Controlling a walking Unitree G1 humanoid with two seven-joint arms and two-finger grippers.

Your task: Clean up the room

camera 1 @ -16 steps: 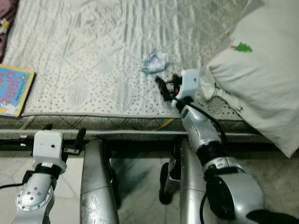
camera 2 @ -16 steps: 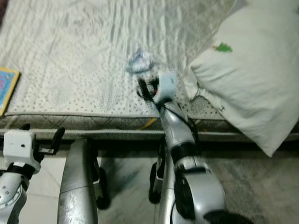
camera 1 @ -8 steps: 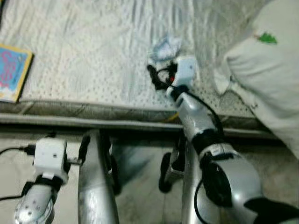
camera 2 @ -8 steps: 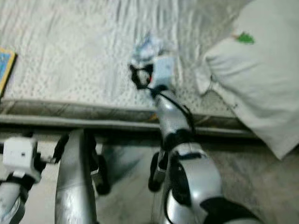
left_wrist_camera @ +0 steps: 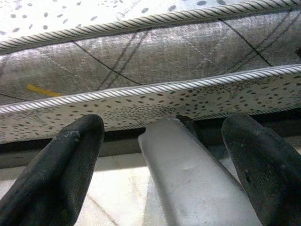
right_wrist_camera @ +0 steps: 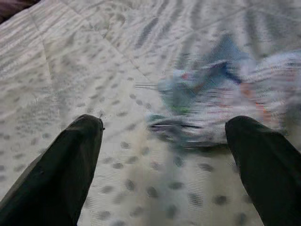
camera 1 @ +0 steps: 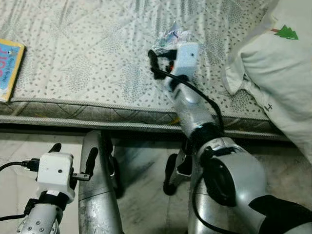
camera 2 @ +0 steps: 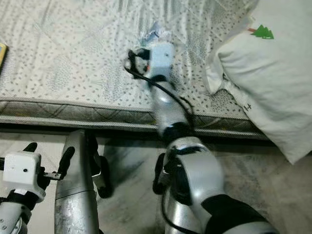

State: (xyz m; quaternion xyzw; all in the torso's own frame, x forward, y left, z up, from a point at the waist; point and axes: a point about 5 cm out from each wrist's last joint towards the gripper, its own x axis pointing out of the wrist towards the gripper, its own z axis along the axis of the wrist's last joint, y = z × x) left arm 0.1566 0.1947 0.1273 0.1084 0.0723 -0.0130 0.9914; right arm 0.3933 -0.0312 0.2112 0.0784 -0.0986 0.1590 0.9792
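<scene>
Right wrist view looks along the right tool (right_wrist_camera: 164,141), whose two black fingers (right_wrist_camera: 66,165) stand wide apart with nothing between them. Just ahead of the tips, a little toward one finger, lies the crumpled blue-and-white scrap of wrapper or paper (right_wrist_camera: 221,103), resting on the pale dotted quilted mattress (right_wrist_camera: 70,70). From the head camera the same arm reaches out over the bed, and the scrap (camera 1: 171,38) peeks out just beyond the tool (camera 1: 158,61).

Judging by its creased, puffed shape, the scrap is very light and soft, and should crush easily rather than resist. It may also skid or flutter away if nudged, so the fingers would best straddle the bulkiest middle of the wad and pinch there, not at a loose edge. The mattress gives under pressure, so pressing down a little is unlikely to harm anything.

To the right of the working tool lies a white pillow with a small green tree print (camera 1: 280,73); far to its left, a colourful picture book (camera 1: 9,68). The left tool (left_wrist_camera: 164,155) hangs idle by the mattress edge, fingers spread.
</scene>
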